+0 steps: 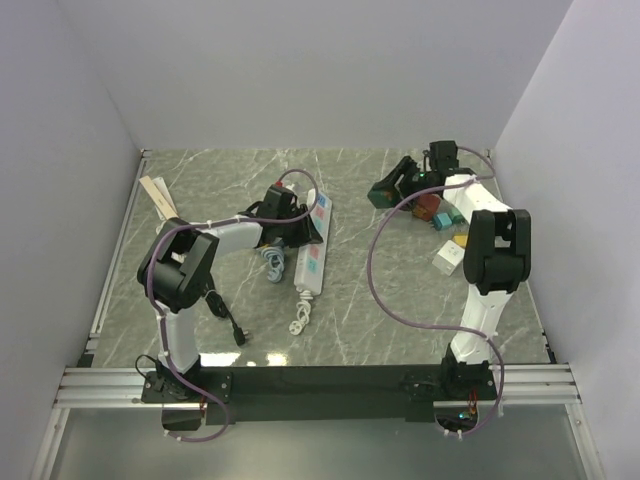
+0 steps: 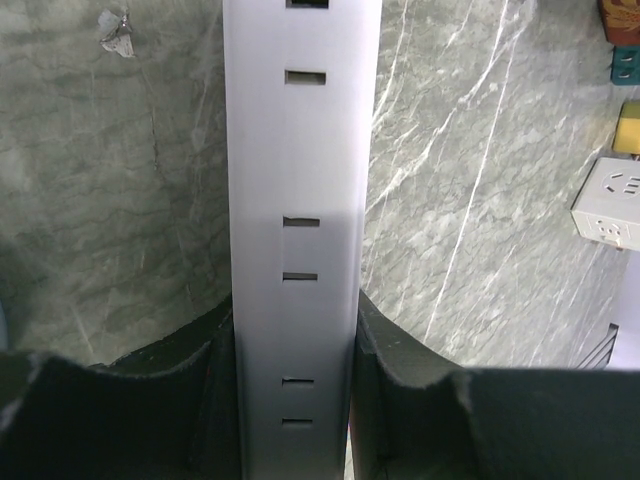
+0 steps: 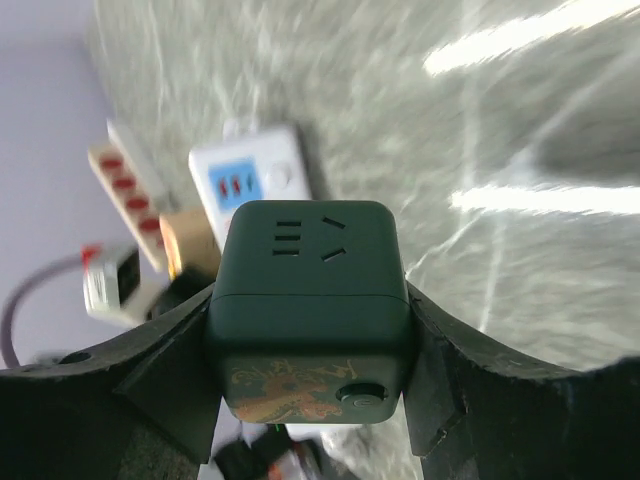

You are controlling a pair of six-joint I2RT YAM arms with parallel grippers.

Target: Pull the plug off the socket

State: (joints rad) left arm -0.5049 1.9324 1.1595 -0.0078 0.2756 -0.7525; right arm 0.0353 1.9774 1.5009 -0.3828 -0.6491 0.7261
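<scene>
Top view: the left gripper (image 1: 290,222) clamps a long white power strip (image 1: 313,245) at centre frame. A black plug (image 1: 238,336) lies loose on the table (image 1: 400,300) at lower left, well apart from it. At upper right, the right gripper (image 1: 392,188) grips a dark green cube socket (image 1: 383,193).

Left wrist: 2 fingers (image 2: 395,380) press the power strip's sides, slots running up its face.

Right wrist: the cube socket (image 3: 308,300) sits pinched, its gold ornament unreadable.

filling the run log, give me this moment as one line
left gripper shut on white power strip | right gripper shut on dark green cube socket | slots in left wrist view empty
</scene>
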